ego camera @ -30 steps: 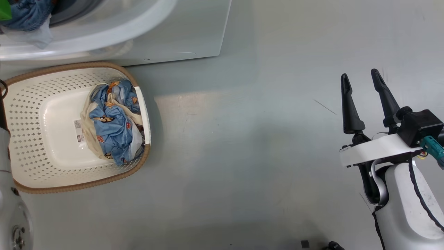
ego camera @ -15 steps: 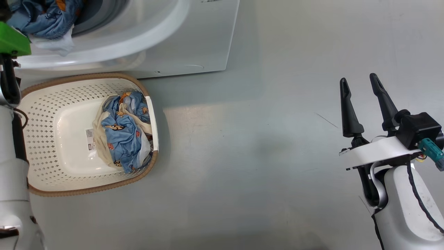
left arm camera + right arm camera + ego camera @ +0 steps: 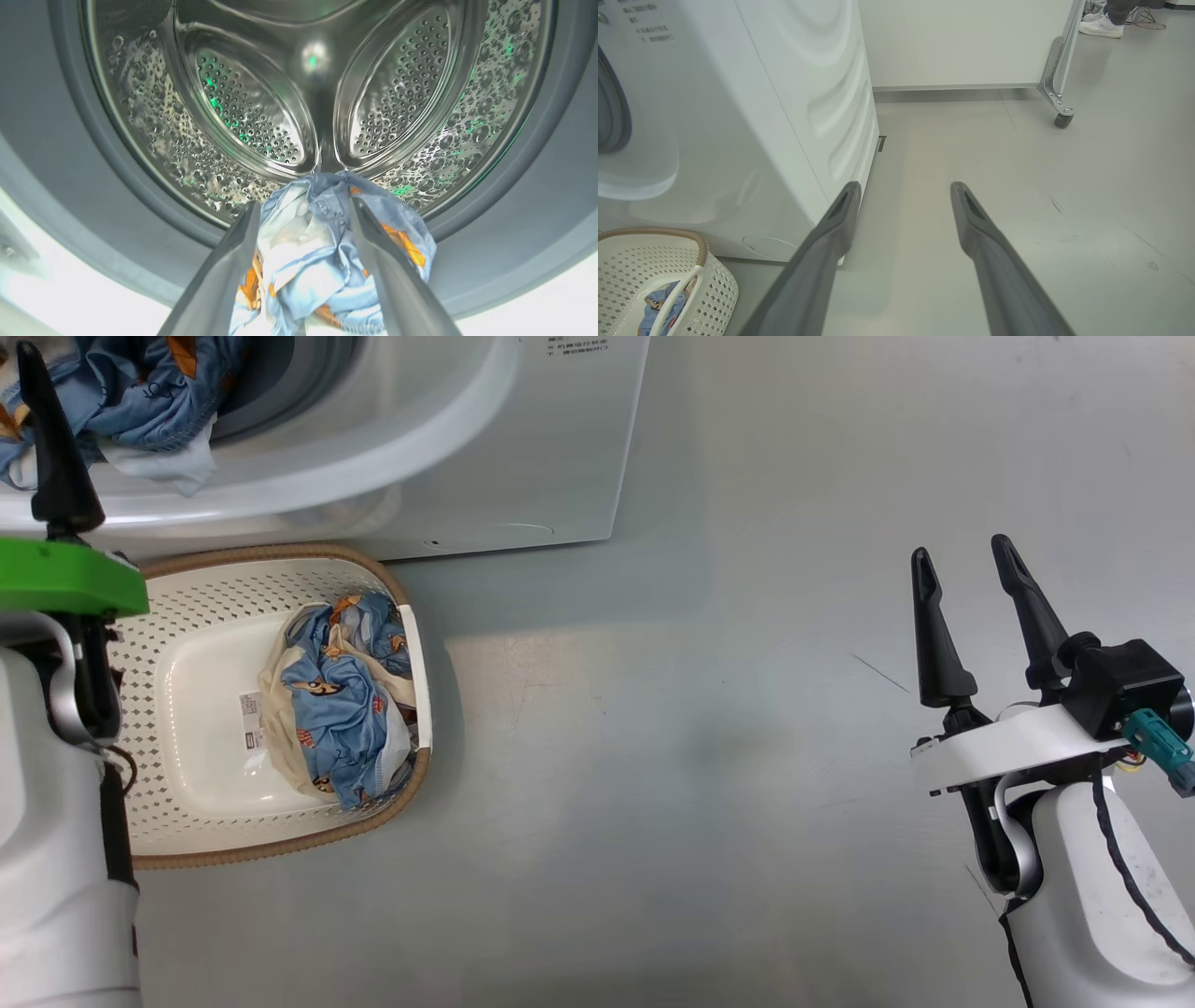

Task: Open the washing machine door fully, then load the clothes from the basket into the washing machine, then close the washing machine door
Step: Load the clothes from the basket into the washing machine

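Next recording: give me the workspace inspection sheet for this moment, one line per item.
Surface: grey floor, lightly scuffed.
Job's things: washing machine with steel drum exposed; blue cloth draped at the drum mouth; more clothes bunched against one wall of the basket.
Clutter: nothing seen.
Grippers: left gripper open, fingers either side of the blue cloth; right gripper open above bare floor.
Cables: teal connector with wires at the right wrist.
Surroundings: white wheeled panel; a person's shoe beyond.
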`<state>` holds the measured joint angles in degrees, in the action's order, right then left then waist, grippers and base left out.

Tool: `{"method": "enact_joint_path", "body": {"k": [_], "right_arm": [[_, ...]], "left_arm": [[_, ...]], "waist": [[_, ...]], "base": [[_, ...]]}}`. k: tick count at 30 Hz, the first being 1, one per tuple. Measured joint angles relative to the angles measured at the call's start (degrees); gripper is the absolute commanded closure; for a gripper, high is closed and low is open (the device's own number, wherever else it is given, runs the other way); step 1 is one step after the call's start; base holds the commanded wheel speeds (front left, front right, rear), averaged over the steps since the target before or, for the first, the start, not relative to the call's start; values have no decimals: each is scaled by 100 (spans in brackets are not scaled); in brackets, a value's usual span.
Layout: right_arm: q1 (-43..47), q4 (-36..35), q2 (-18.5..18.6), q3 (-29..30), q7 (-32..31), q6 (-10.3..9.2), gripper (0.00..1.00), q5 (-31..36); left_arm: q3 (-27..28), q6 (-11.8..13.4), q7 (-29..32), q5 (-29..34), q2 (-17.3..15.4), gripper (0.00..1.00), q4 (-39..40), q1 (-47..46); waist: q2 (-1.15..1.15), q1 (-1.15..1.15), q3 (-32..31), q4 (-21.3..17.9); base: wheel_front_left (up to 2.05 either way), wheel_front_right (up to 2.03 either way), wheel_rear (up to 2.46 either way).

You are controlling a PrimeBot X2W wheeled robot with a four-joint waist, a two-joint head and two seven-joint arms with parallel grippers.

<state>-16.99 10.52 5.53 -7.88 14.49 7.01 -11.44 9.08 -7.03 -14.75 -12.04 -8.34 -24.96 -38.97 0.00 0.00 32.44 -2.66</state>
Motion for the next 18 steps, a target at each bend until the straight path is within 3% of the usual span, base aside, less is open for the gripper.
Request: {"method": "enact_joint_path", "body": {"k": [10,18], "right_arm": [[19,0,-3,-44,0,0,0,1],[80,5,-1,-64,0,0,0,1]], "left_arm": [[179,23,0,-42,361,0,498,1039],[165,23,0,36,416,0,738,1710]], "waist": [[0,0,-53,-12],[0,0,-83,1]], "base": [[0,0,0],[0,0,0]]}}
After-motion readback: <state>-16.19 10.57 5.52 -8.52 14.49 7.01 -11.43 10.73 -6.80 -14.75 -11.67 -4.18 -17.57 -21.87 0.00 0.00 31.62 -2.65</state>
